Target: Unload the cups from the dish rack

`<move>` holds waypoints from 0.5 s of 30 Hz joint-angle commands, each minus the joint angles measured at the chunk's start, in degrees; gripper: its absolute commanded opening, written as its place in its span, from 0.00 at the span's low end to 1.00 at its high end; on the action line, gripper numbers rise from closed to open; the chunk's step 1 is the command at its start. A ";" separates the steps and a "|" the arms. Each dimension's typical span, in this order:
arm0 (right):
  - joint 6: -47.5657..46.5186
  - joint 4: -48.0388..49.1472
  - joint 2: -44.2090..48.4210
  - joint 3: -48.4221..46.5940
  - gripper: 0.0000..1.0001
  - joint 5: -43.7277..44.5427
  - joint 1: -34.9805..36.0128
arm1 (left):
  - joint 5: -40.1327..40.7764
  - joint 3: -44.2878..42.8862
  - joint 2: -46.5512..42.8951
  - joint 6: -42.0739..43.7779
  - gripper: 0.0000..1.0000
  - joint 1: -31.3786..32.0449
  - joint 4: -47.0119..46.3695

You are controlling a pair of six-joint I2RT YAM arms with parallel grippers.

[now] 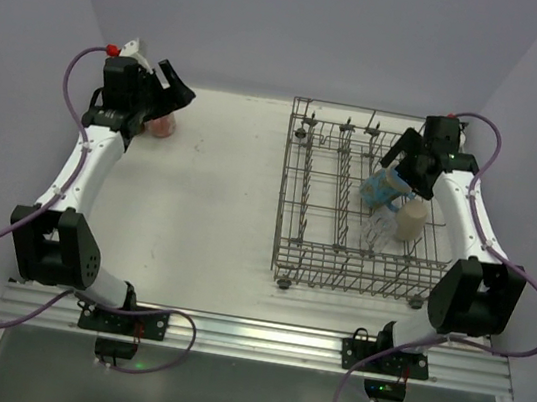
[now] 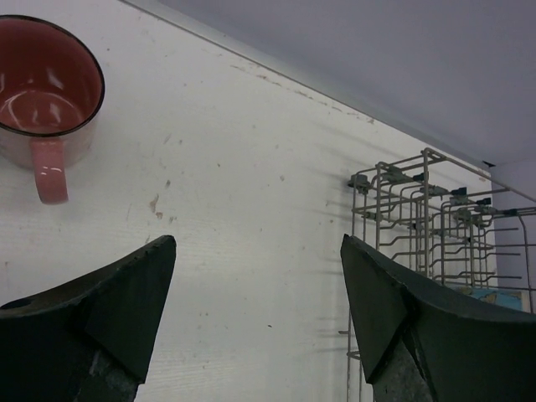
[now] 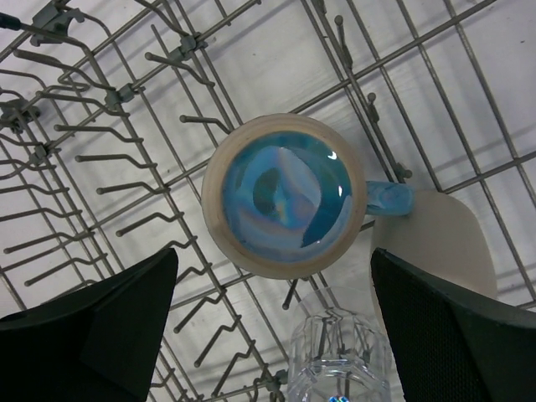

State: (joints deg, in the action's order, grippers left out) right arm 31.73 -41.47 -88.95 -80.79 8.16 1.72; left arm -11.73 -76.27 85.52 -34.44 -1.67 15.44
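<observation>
Now the right fingers (image 3: 100, 327), spread wide and empty over the blue patterned mug (image 3: 280, 194) in the dish rack (image 1: 339, 272), should descend straddling its rim, clear of the neighbouring glass tumbler (image 3: 335, 364), while the left fingers (image 2: 100, 310) hang released near the pink mug (image 2: 50, 92).

A white table (image 1: 216, 213) lies under everything — its top scuffed, with small dark specks and a brownish spot (image 2: 155, 203). Plain lilac-grey walls (image 1: 305, 25) close it in, and a metal rail (image 1: 248, 338) runs along its near edge.
</observation>
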 commanded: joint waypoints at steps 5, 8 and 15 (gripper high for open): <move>3.43 -0.27 -2.98 -3.14 0.99 -7.46 -2.84 | -2.86 -0.90 -3.25 0.42 0.84 1.06 -2.26; 3.87 -0.27 -3.69 -3.93 0.99 -7.90 -3.91 | -3.57 -0.81 -3.16 0.60 0.84 1.67 -2.43; 4.22 -0.19 -6.15 -5.51 0.99 -11.85 -5.49 | -4.80 -0.55 -3.07 1.12 0.84 2.81 -2.52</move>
State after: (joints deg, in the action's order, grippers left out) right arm 35.11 -41.63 -94.43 -83.26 -0.64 -3.46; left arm -14.63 -76.27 83.72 -34.30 0.84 14.66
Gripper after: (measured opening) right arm 0.990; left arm 0.837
